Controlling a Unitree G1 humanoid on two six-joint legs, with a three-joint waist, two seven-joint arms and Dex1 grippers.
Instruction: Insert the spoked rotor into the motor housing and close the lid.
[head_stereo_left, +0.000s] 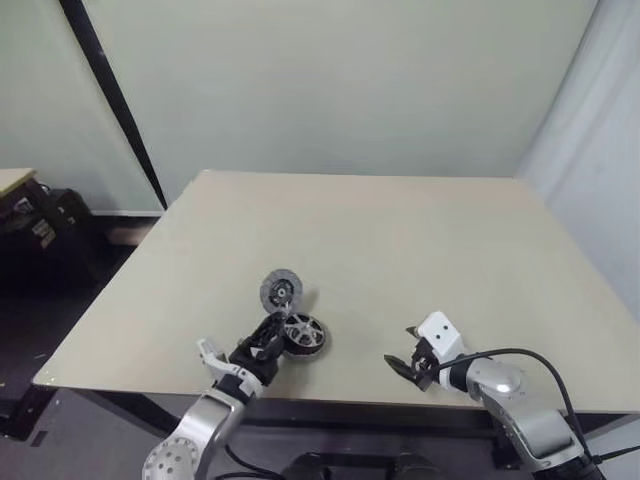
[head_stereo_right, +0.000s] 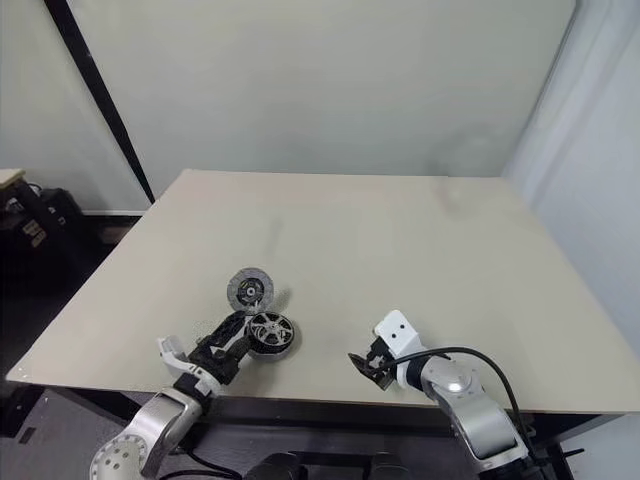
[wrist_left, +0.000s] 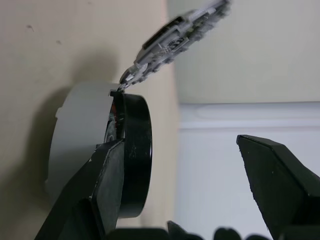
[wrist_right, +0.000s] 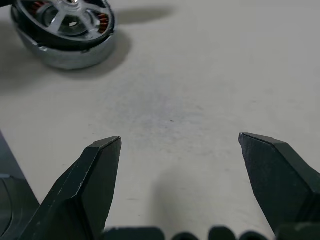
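I see the silver spoked rotor (head_stereo_left: 303, 333) seated in the dark round motor housing (wrist_right: 64, 37) near the front edge of the beige table (head_stereo_left: 400, 240). The flat grey lid disc with dark centre (head_stereo_left: 281, 290) stands tilted just behind it. My left gripper (head_stereo_left: 268, 338) is spread wide, one finger (wrist_left: 102, 180) against the housing's rim. My right gripper (head_stereo_left: 412, 362) hangs wide and empty, well apart.

Beige desk (head_stereo_left: 400, 240) against a pale green wall (head_stereo_left: 330, 80). Black diagonal strip (head_stereo_left: 110, 100) on the wall at left. White curtain (head_stereo_left: 600, 150) right. Dark clutter (head_stereo_left: 40, 225) left, dark floor.
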